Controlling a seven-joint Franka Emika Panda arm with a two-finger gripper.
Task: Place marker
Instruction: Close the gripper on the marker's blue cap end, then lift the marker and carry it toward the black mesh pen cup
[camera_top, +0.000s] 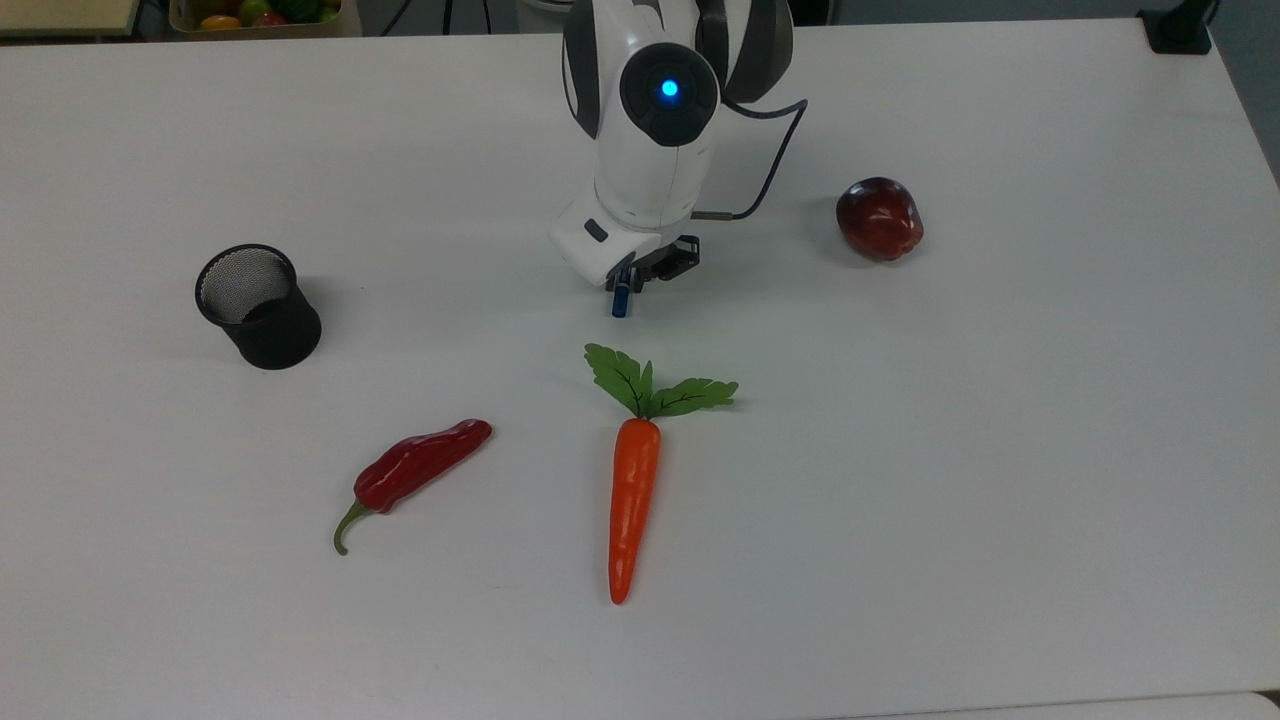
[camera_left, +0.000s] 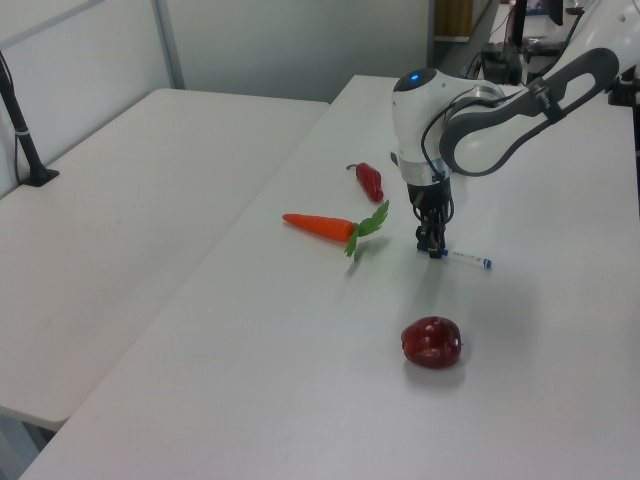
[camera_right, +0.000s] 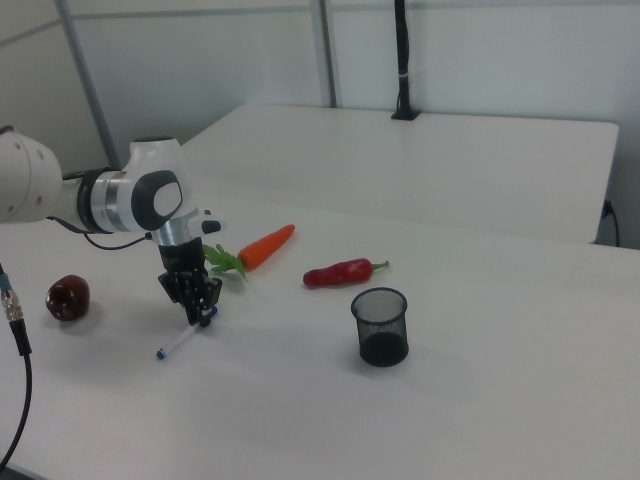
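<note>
The marker (camera_top: 620, 305) lies flat on the white table (camera_top: 1000, 450); its blue cap end pokes out from under my hand in the top view. In the left view its white body (camera_left: 466, 259) stretches to the right of my fingers, and in the right view the marker (camera_right: 176, 343) runs down-left from them. My gripper (camera_top: 628, 284) points straight down at table height, with its fingers closed in on the marker near the capped end. The gripper (camera_left: 433, 248) touches down in the left view, and the gripper (camera_right: 203, 312) shows the same grip in the right view.
A black mesh cup (camera_top: 258, 305) stands upright at the top view's left. A carrot (camera_top: 632, 500) and a red chili pepper (camera_top: 420, 465) lie nearer the front edge. A dark red apple (camera_top: 880, 218) sits at the top view's right. A box of fruit (camera_top: 262, 14) stands behind the table.
</note>
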